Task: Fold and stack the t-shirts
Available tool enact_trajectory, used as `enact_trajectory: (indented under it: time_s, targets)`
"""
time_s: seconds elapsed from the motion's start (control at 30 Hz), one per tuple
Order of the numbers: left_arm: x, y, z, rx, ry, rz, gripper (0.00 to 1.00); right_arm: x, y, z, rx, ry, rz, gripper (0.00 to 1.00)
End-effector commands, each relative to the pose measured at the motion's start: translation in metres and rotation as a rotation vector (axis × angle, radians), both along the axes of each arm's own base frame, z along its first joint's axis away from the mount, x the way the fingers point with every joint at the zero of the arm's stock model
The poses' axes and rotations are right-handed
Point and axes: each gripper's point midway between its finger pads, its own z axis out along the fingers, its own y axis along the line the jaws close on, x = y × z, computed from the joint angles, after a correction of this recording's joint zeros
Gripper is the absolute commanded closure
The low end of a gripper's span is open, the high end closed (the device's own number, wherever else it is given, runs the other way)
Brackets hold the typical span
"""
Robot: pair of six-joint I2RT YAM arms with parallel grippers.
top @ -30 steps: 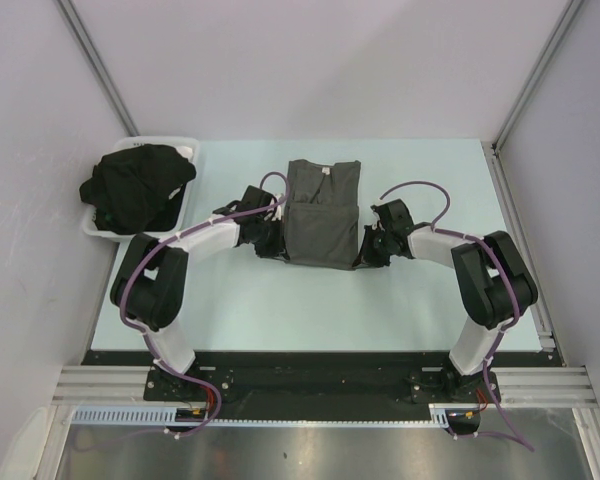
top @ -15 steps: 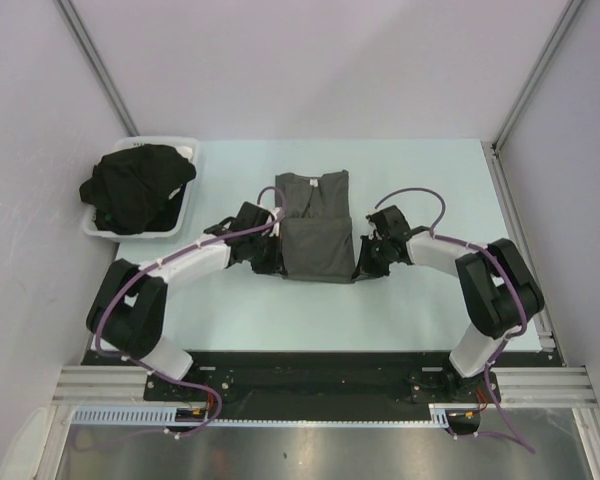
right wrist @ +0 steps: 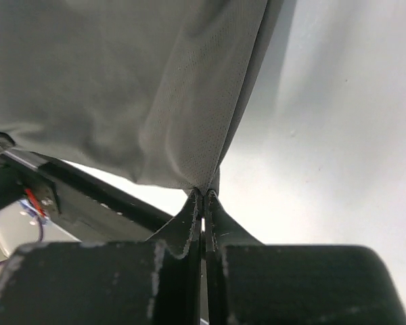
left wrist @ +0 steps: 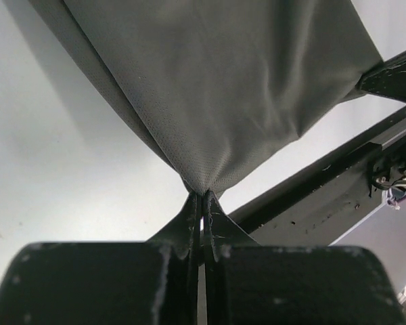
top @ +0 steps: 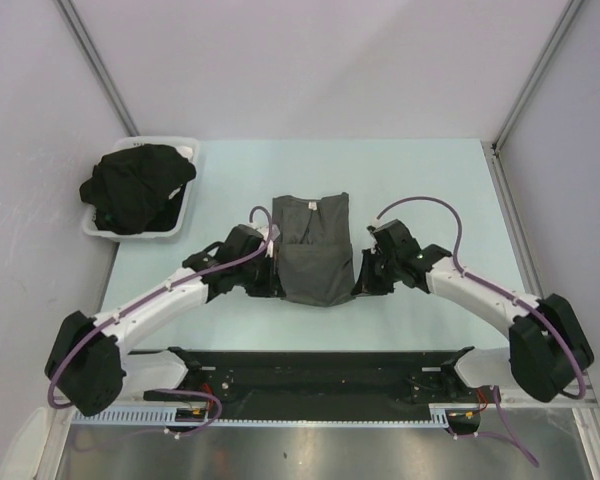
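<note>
A charcoal grey t-shirt (top: pixel 313 245) lies in the middle of the table, its lower part lifted and held between both grippers. My left gripper (top: pixel 274 280) is shut on its left corner; in the left wrist view the cloth (left wrist: pixel 216 101) hangs from the pinched fingertips. My right gripper (top: pixel 362 282) is shut on its right corner; the right wrist view shows the cloth (right wrist: pixel 135 95) pinched the same way. Several black t-shirts (top: pixel 135 186) are heaped in the white tray at the back left.
The white tray (top: pixel 187 212) stands at the table's back left corner. Grey walls close in the back and both sides. The black base rail (top: pixel 320 365) runs along the table's near edge below the held shirt.
Both grippers have drawn the grey shirt's lower edge toward the near edge of the table. Both arms have drawn back and lifted, their elbows spreading wider.
</note>
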Motion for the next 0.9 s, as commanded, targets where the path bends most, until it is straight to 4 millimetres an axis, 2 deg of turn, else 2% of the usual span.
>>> enact_trajectory:
  time_s: [0.0, 0.1, 0.13, 0.2, 0.23, 0.3, 0.33, 0.37, 0.4, 0.43, 0.5, 0.53, 0.57, 0.6, 0.77, 0.8, 0.83, 0.87]
  targets:
    - [0.009, 0.003, 0.030, -0.012, -0.077, 0.045, 1.00, 0.007, -0.009, 0.024, 0.024, -0.055, -0.085, 1.00]
    - [0.022, 0.002, 0.044, 0.010, -0.123, 0.047, 1.00, 0.021, -0.013, 0.033, 0.033, -0.076, -0.108, 1.00]
    - [0.029, 0.000, 0.053, 0.011, -0.151, 0.041, 1.00, 0.030, -0.011, 0.040, 0.036, -0.096, -0.102, 1.00]
    - [0.039, -0.001, 0.055, 0.034, -0.168, 0.044, 1.00, 0.042, -0.013, 0.046, 0.028, -0.119, -0.111, 1.00]
    - [0.047, -0.004, 0.064, 0.032, -0.198, 0.042, 1.00, 0.049, -0.012, 0.046, 0.019, -0.129, -0.099, 1.00]
    - [0.059, -0.004, 0.064, 0.059, -0.216, 0.044, 1.00, 0.070, -0.010, 0.062, 0.030, -0.172, -0.103, 1.00]
    - [0.069, -0.007, 0.073, 0.064, -0.251, 0.030, 1.00, 0.077, -0.009, 0.058, 0.018, -0.167, -0.095, 1.00]
    - [0.075, -0.007, 0.075, 0.078, -0.259, 0.029, 1.00, 0.089, -0.006, 0.070, 0.031, -0.197, -0.093, 1.00]
    - [0.082, -0.005, 0.069, 0.109, -0.247, 0.029, 1.00, 0.098, -0.007, 0.072, 0.035, -0.201, -0.098, 1.00]
    - [0.092, -0.006, 0.079, 0.115, -0.280, 0.026, 1.00, 0.105, -0.007, 0.074, 0.037, -0.207, -0.096, 1.00]
    - [0.105, -0.002, 0.074, 0.143, -0.270, 0.041, 1.00, 0.126, -0.007, 0.077, 0.029, -0.226, -0.093, 1.00]
    - [0.112, -0.003, 0.079, 0.139, -0.281, 0.045, 1.00, 0.133, -0.007, 0.079, 0.029, -0.233, -0.091, 1.00]
    - [0.116, -0.002, 0.079, 0.141, -0.279, 0.054, 1.00, 0.140, -0.007, 0.069, 0.014, -0.213, -0.088, 1.00]
    - [0.122, 0.000, 0.080, 0.136, -0.281, 0.066, 1.00, 0.150, -0.004, 0.080, 0.034, -0.234, -0.081, 1.00]
    - [0.149, 0.005, 0.073, 0.139, -0.266, 0.114, 1.00, 0.184, -0.009, 0.078, 0.017, -0.239, -0.077, 1.00]
    - [0.154, 0.008, 0.070, 0.141, -0.255, 0.124, 1.00, 0.190, -0.009, 0.067, 0.002, -0.223, -0.066, 1.00]
    - [0.160, 0.009, 0.072, 0.138, -0.258, 0.128, 1.00, 0.200, -0.007, 0.076, 0.008, -0.247, -0.063, 1.00]
    - [0.164, 0.010, 0.066, 0.146, -0.243, 0.131, 1.00, 0.205, -0.010, 0.075, 0.001, -0.244, -0.066, 1.00]
